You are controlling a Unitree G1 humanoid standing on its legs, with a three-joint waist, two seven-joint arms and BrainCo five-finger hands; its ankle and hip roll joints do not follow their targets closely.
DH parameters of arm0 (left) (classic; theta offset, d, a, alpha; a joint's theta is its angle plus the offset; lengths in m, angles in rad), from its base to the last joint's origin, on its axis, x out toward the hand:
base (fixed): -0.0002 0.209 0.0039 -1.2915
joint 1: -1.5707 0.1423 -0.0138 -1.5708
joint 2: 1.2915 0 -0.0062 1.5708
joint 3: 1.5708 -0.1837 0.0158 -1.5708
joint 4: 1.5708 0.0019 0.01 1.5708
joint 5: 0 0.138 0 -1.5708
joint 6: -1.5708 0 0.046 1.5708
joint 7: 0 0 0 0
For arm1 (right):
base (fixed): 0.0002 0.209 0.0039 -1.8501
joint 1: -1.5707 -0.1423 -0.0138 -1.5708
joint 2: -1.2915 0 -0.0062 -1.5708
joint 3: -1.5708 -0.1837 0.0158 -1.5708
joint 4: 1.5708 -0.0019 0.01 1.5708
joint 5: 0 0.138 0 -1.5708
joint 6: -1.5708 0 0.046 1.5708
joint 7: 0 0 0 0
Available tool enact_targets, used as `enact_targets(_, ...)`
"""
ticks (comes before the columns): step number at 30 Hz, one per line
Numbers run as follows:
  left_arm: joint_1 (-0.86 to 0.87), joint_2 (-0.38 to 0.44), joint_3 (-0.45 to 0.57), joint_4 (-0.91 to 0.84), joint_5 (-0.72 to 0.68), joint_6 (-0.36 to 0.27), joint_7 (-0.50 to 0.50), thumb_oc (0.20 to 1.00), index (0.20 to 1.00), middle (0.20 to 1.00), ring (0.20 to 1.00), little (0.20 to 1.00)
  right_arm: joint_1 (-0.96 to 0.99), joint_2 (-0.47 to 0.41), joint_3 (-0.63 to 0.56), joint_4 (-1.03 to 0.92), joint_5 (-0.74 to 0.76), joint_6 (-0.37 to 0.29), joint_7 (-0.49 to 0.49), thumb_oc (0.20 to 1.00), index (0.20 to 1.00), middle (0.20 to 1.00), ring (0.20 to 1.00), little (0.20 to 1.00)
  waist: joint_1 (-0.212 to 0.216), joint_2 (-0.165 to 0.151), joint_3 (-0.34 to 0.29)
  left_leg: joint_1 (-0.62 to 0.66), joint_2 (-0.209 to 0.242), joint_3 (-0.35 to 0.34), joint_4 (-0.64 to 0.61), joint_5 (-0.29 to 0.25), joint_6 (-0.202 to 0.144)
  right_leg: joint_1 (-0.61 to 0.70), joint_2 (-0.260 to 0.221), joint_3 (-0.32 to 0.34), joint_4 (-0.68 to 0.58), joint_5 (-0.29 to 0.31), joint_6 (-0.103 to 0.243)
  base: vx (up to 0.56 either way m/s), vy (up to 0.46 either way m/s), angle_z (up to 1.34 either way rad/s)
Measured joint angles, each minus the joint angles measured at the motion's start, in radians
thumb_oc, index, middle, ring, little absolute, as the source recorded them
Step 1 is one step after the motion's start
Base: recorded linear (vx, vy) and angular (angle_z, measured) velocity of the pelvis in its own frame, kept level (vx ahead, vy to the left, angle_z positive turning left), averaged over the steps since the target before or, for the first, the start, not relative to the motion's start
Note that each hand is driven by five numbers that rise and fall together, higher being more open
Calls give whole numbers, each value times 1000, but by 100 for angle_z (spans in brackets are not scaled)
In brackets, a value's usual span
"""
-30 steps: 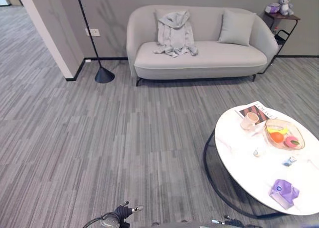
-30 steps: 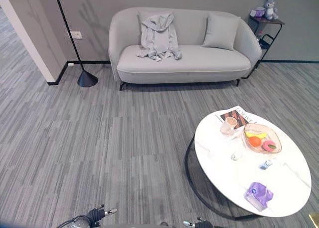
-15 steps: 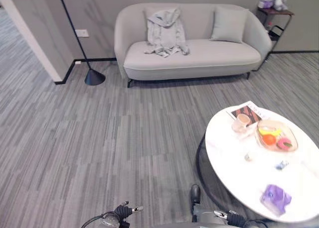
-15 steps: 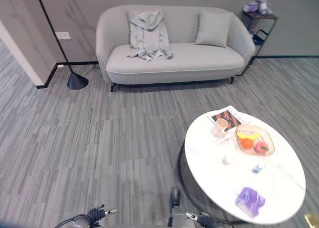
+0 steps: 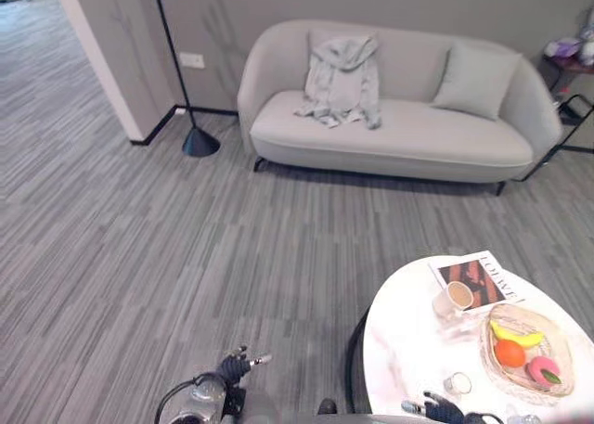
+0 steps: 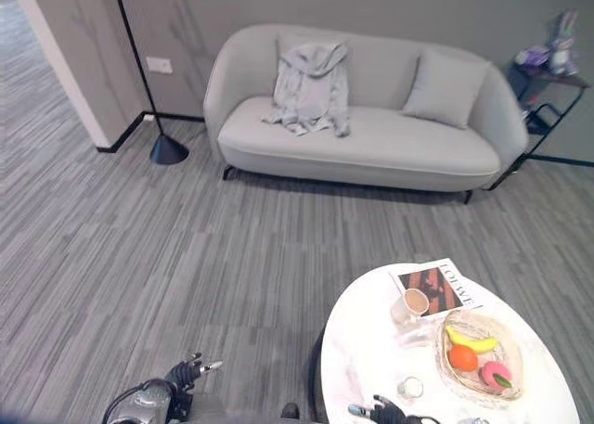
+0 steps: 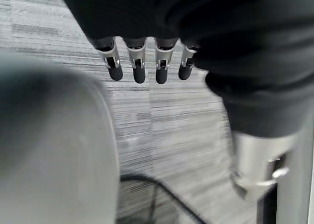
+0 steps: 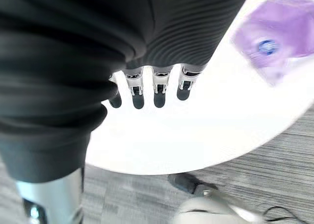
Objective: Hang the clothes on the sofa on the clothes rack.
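Across the room, the pale grey hooded garment [image 5: 342, 79] lies draped over the back and seat of the light grey curved sofa [image 5: 399, 136] — well apart from me. My left hand [image 7: 142, 62] and right hand [image 8: 147, 89] hang low, fingers relaxed and empty; I judge I'm only approaching. The right wrist view shows the round white desk [image 8: 206, 131] just beneath.

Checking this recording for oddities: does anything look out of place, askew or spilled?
Only the grey garment stands out: it is draped crumpled over the sofa's backrest and seat instead of hung. The white table's things sit upright; nothing looks spilled.
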Motion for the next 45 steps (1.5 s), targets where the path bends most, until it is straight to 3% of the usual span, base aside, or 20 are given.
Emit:
enact_targets(3,17,-4,3,37,0,12,-6,1000,1000,1000,1000,1000,-18,-10,2,2,-1,1,3,1000,1000,1000,1000,1000,34,68,48,67,-36,-44,-391,113,-12,88,14,41,1,-38,18,304,212,-24)
enact_targets(6,14,11,5,50,1,17,-4,1000,1000,1000,1000,1000,-36,9,-3,31,0,-2,3,1000,1000,1000,1000,1000,76,71,49,25,-48,-63,-382,137,-2,121,12,66,4,-65,18,373,383,-42)
enact_targets(8,45,8,56,72,3,17,-6,1000,1000,1000,1000,1000,-24,28,-8,57,-1,-5,2,1000,1000,1000,1000,1000,86,17,29,72,-79,-27,-360,155,53,177,-40,96,6,-103,71,379,462,-54)
enact_targets(10,48,12,89,106,2,14,-6,1000,1000,1000,1000,1000,-11,45,2,64,-2,-3,5,1000,1000,1000,1000,1000,88,-50,4,68,-134,22,-284,179,87,201,-113,115,7,-138,50,233,264,-51)
enact_targets(12,50,26,83,104,3,13,-3,1000,1000,1000,1000,1000,2,58,-3,58,-3,0,5,1000,1000,1000,1000,1000,78,-69,-9,101,-168,34,-286,230,153,213,-143,97,62,-118,67,314,380,-36)
enact_targets(16,33,60,78,104,8,8,-1,1000,1000,1000,1000,1000,25,106,34,35,-3,5,19,1000,1000,1000,1000,1000,68,-76,-51,220,-235,46,-373,184,218,173,-218,55,243,-55,87,193,303,-1)
enact_targets(17,28,61,61,109,11,0,1,1000,1000,1000,1000,1000,26,110,33,3,-3,3,23,1000,1000,1000,1000,1000,64,-47,-57,259,-256,37,-376,150,263,136,-241,63,331,-93,126,259,427,12)
enact_targets(19,34,56,31,130,13,5,5,1000,1000,1000,1000,1000,23,107,37,-12,-3,2,25,1000,1000,1000,1000,1000,53,-2,-64,318,-273,36,-376,111,303,77,-266,61,462,-100,131,146,198,9)
enact_targets(23,46,56,1,130,12,2,16,1000,1000,1000,1000,1000,40,96,33,3,-2,3,26,1000,1000,1000,1000,1000,42,43,-93,379,-305,14,-375,87,253,-16,-259,84,458,-97,156,140,67,29)
enact_targets(27,56,42,-10,121,12,3,25,1000,1000,1000,1000,1000,33,67,27,11,-3,-1,26,1000,1000,1000,1000,1000,8,64,-102,403,-311,-14,-376,38,189,-105,-188,83,207,-58,172,169,-18,24)
enact_targets(30,44,33,-18,132,12,3,26,1000,1000,1000,1000,1000,22,54,22,-2,-1,-6,24,1000,1000,1000,1000,1000,-24,57,-85,420,-321,-37,-376,13,197,-240,-123,83,-3,85,169,230,-55,1)
enact_targets(33,30,26,-37,141,12,3,26,1000,1000,1000,1000,1000,2,46,17,-9,-1,-5,24,1000,1000,1000,1000,1000,-56,43,-72,445,-334,-28,-374,16,207,-365,-120,12,-1,163,142,233,-101,26)
enact_targets(35,33,7,-37,142,12,2,26,1000,1000,1000,1000,1000,-2,26,16,3,-3,-5,24,1000,1000,1000,1000,1000,-59,63,-67,469,-322,0,-363,-21,160,-397,-93,-51,17,164,125,360,-216,20)
enact_targets(37,60,-8,-35,144,12,5,30,1000,1000,1000,1000,1000,-7,-13,52,14,-9,-4,25,1000,1000,1000,1000,1000,-44,98,-64,466,-231,97,-253,-232,-127,-375,23,-122,105,118,31,401,-274,36)
enact_targets(38,37,12,-38,118,12,4,24,1000,1000,1000,1000,1000,25,-13,11,15,-14,-7,23,1000,1000,1000,1000,1000,-107,87,-56,451,-241,49,-224,-186,147,-356,-8,-118,214,138,37,471,-340,70)
enact_targets(39,44,9,-33,100,12,9,26,1000,1000,1000,1000,1000,20,-15,9,46,-23,2,21,1000,1000,1000,1000,1000,-92,99,-58,492,-249,49,-276,-169,187,-353,37,-124,264,92,-6,412,-314,88)
enact_targets(41,47,14,-33,96,13,9,26,1000,1000,1000,1000,1000,22,-4,19,67,-24,1,23,1000,1000,1000,1000,1000,-90,87,-57,494,-291,47,-208,-157,155,-286,143,-138,168,67,-139,251,-212,-24)
enact_targets(42,74,36,-33,95,13,5,25,1000,1000,1000,1000,1000,34,7,33,68,-24,1,23,1000,1000,1000,1000,1000,-83,8,-64,477,-376,43,-123,-131,107,-222,123,-115,63,106,-213,299,-276,9)
enact_targets(43,67,22,-30,110,18,6,27,1000,1000,1000,1000,1000,57,1,26,57,-24,-8,18,1000,1000,1000,1000,1000,-102,-42,-68,456,-381,46,30,-223,122,-153,65,-107,15,102,-180,384,-394,29)
enact_targets(45,84,13,-31,79,20,-5,21,1000,1000,1000,1000,1000,90,1,33,55,-23,2,16,1000,1000,1000,1000,1000,-75,12,-79,428,-145,41,194,-249,99,-119,103,-85,50,53,-197,257,-337,-2)
